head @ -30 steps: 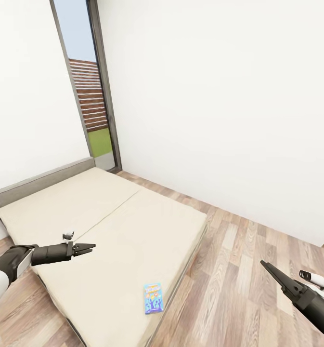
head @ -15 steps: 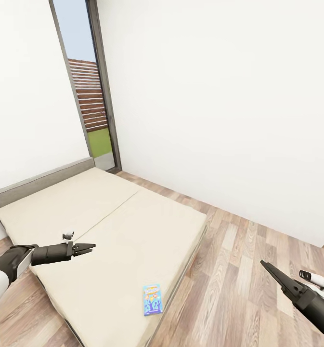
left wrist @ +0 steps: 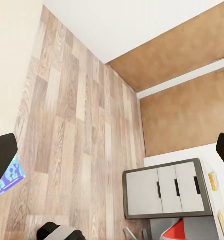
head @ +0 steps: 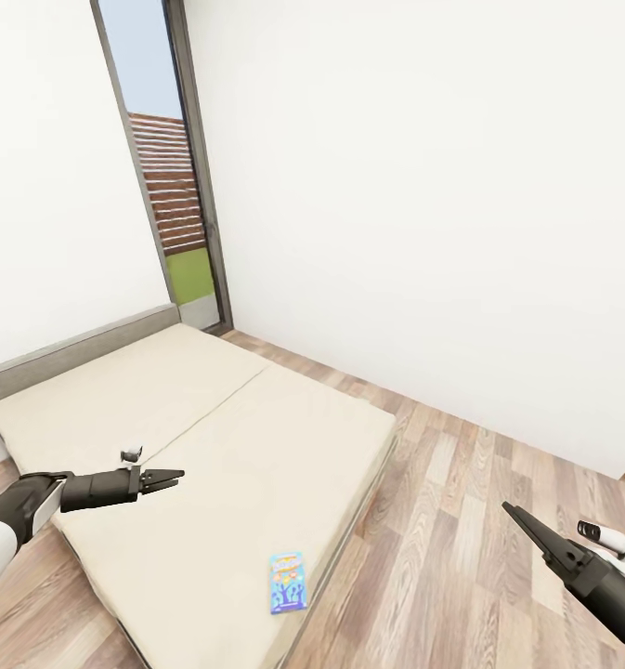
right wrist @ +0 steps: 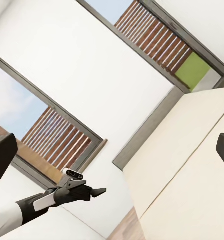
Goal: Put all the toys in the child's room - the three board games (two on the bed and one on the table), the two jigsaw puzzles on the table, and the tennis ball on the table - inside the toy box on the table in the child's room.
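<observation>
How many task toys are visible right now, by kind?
Board game: 1, flat near the foot edge of the bed
Jigsaw puzzle: 0
Tennis ball: 0
Total: 1

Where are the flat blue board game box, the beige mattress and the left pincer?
Flat blue board game box (head: 288, 582): head view, middle of its lid.
Beige mattress (head: 256, 437): head view, bare top surface.
Left pincer (head: 175, 478): head view, between fingertips.
</observation>
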You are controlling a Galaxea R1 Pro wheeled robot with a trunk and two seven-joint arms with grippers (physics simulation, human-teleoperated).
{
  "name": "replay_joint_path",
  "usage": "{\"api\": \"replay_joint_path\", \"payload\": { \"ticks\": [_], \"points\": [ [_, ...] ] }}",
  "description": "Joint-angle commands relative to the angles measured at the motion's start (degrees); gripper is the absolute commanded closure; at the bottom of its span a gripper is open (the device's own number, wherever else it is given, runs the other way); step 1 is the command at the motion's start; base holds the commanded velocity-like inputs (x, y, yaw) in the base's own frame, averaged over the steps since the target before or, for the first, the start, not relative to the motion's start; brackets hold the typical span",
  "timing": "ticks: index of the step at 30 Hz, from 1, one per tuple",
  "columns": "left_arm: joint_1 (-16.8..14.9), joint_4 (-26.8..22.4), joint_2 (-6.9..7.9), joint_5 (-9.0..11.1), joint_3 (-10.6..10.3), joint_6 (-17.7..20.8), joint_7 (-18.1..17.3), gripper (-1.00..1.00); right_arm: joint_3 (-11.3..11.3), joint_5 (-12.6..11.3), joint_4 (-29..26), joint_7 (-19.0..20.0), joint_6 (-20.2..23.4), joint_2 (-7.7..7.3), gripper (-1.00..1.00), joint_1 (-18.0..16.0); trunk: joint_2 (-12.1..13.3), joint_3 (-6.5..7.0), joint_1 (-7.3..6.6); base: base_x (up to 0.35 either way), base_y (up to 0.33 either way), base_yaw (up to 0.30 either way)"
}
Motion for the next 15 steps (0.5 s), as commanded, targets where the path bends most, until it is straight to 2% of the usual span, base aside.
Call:
{"api": "replay_joint_path", "payload": {
  "ticks": [1,6,15],
  "points": [
    [-0.04,0.0,0.01,0.11,-0.05,0.61,-0.18,-1.0,0.01,-0.34,-0.03,-0.06,0.4,-0.02,-1.0,-0.01,-0.11,-0.11,0.04,0.002,-0.01,0.0],
    [-0.04,0.0,0.01,0.11,-0.06,0.63,-0.17,-1.0,0.01,-0.34,0.01,-0.1,0.4,-0.02,-1.0,-0.01,-0.11,-0.11,0.04,0.001,-0.117,0.0],
    [-0.04,0.0,0.01,0.11,-0.08,0.62,-0.17,-1.0,0.03,-0.34,0.01,-0.06,0.4,-0.02,-1.0,-0.01,-0.11,-0.11,0.04,0.0,-0.266,0.0]
  ]
}}
